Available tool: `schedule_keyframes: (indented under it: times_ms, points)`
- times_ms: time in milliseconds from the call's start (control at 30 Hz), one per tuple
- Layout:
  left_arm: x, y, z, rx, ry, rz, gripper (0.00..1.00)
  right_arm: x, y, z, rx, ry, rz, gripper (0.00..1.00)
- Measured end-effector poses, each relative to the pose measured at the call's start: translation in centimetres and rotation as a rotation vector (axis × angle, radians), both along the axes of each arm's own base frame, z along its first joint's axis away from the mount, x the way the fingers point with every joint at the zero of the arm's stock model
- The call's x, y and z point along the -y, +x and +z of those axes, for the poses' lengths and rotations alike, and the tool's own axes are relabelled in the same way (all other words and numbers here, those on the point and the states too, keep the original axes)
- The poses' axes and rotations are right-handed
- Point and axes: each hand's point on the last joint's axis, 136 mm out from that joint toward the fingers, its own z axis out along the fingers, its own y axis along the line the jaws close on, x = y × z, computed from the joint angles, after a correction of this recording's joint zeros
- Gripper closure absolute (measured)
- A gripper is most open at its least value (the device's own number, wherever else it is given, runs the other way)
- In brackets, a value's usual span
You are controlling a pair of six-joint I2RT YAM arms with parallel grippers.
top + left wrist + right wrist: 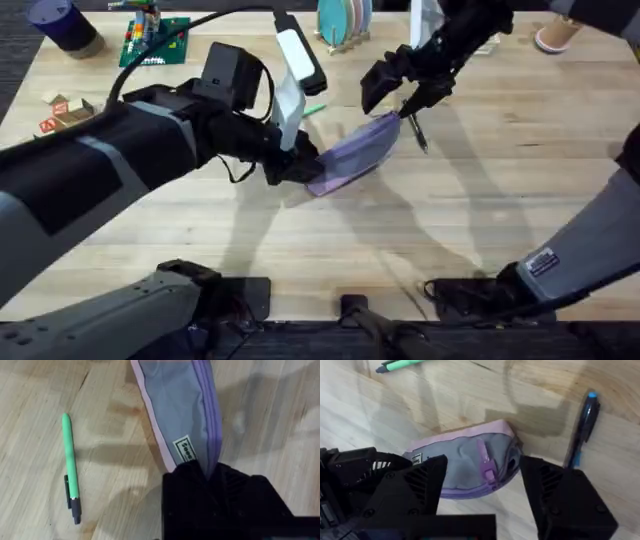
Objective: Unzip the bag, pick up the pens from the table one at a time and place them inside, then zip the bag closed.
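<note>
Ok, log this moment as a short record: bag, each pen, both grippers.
bag: lavender pouch on the table, one end clamped
zipper pull: near the free end of the bag
green pen: lying on the table, beside the bag
dark pen: on the table, blue tip, just past the bag's free end
left gripper: shut on the bag's end
right gripper: open, above the zipper pull
</note>
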Motion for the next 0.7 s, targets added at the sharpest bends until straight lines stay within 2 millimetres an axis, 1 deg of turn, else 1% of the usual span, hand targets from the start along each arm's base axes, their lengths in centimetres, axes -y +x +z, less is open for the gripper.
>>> schedule_keyframes:
  times_ms: [400,600,700]
  points:
    - [-0.01,0.01,0.0,0.0,0.0,0.0,0.959,0.06,-0.24,-0.02,-0.01,-0.003,0.0,0.276]
    - [0.0,0.0,0.01,0.0,0.0,0.0,0.959,0.23,-0.31,-0.09,-0.013,-0.013,0.0,0.463]
    - [0.0,0.0,0.0,0.0,0.0,0.0,0.959,0.45,-0.26,-0.21,-0.01,-0.027,-0.001,0.617]
